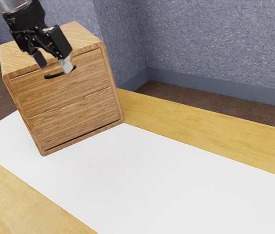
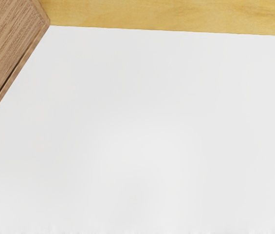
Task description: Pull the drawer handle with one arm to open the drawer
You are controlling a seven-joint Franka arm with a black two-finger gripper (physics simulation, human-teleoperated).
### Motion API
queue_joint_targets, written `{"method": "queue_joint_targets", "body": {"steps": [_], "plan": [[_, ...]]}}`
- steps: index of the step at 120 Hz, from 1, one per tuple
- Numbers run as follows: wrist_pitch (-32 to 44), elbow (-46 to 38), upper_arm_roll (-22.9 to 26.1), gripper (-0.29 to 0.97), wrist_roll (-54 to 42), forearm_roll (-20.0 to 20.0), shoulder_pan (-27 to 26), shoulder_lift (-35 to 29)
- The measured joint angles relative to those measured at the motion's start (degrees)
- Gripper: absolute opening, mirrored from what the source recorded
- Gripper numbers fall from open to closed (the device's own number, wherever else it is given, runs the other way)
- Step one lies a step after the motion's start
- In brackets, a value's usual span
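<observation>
A light wooden cabinet (image 1: 74, 114) with two drawer fronts stands tilted at the back of the white tabletop, toward the exterior view's left. The top drawer (image 1: 86, 73) has a dark slot handle (image 1: 53, 76), and its front looks flush with the cabinet. My black gripper (image 1: 54, 63) hangs just above and in front of that handle. It is open, its fingers spread wide with nothing held. One fingertip (image 1: 68, 67) reaches down near the handle's end on the exterior view's right. In the wrist view a lower corner of the cabinet (image 2: 6, 44) shows beside the white surface.
The white tabletop (image 1: 142, 180) spreads in front of the cabinet, with wooden borders (image 1: 210, 129) along its far and near sides. A blue-grey wall (image 1: 215, 39) and brown floor lie behind.
</observation>
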State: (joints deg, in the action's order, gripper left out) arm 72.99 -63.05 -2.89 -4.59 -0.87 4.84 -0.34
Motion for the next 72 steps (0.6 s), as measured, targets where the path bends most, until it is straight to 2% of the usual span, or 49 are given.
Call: {"method": "queue_joint_targets", "body": {"steps": [24,34,39,47,54,59,63,72], "plan": [[-1.6,0.0,0.1,0.68,-0.9,0.0,0.5,0.2],[-1.0,-0.3,0.2,0.68,-5.9,0.0,0.8,0.3],[0.6,-4.1,0.4,0.68,-9.3,0.6,0.9,-2.1],[4.6,-15.4,4.5,0.68,-14.7,6.4,1.2,-9.9],[7.4,-20.4,9.1,0.68,-19.0,11.8,-0.7,-11.9],[8.9,-22.0,10.2,0.68,-21.7,13.9,-1.4,-12.4],[10.0,-22.6,8.8,0.68,-23.8,13.7,-1.5,-12.6],[13.6,-23.6,4.4,0.68,-29.6,9.6,0.1,-11.2]]}}
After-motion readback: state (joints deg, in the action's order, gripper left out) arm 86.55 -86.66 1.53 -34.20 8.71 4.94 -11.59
